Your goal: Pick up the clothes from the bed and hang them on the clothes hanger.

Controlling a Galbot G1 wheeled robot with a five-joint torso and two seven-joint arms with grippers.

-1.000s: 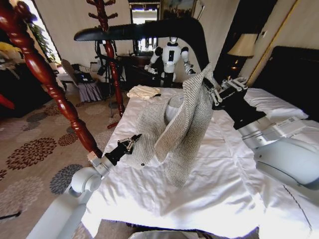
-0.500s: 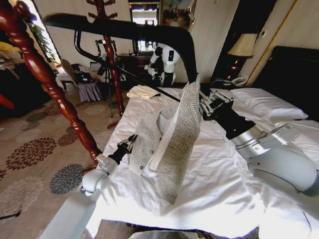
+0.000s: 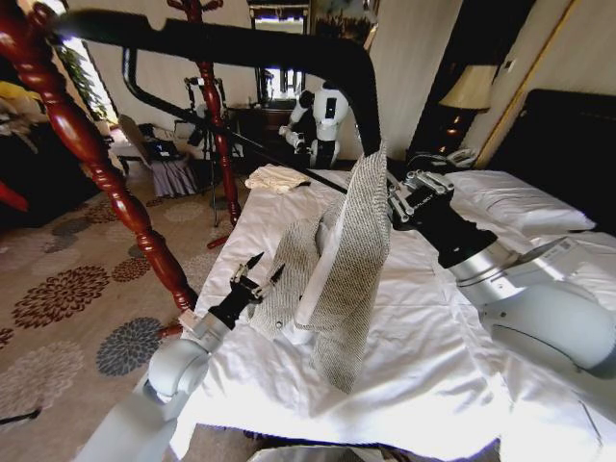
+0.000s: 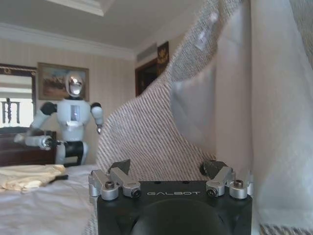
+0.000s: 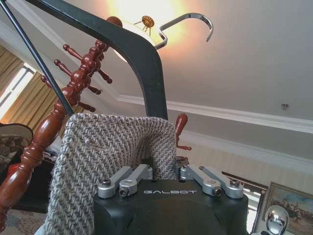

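So the right gripper (image 3: pixel 393 197), mid-frame in the head view, is clamped on the top edge of the jacket (image 3: pixel 351 260), with the black clothes hanger (image 3: pixel 241 43) arching right above it across the top of the frame. The knit hangs down from that pinch in a long strip, its lower part draped on the white bed (image 3: pixel 433 366). The left gripper (image 3: pixel 258 270) sits lower left, fingers spread apart, just beside the jacket's lower edge, not gripping it. Reddish wooden poles (image 3: pixel 87 144) stand at left.
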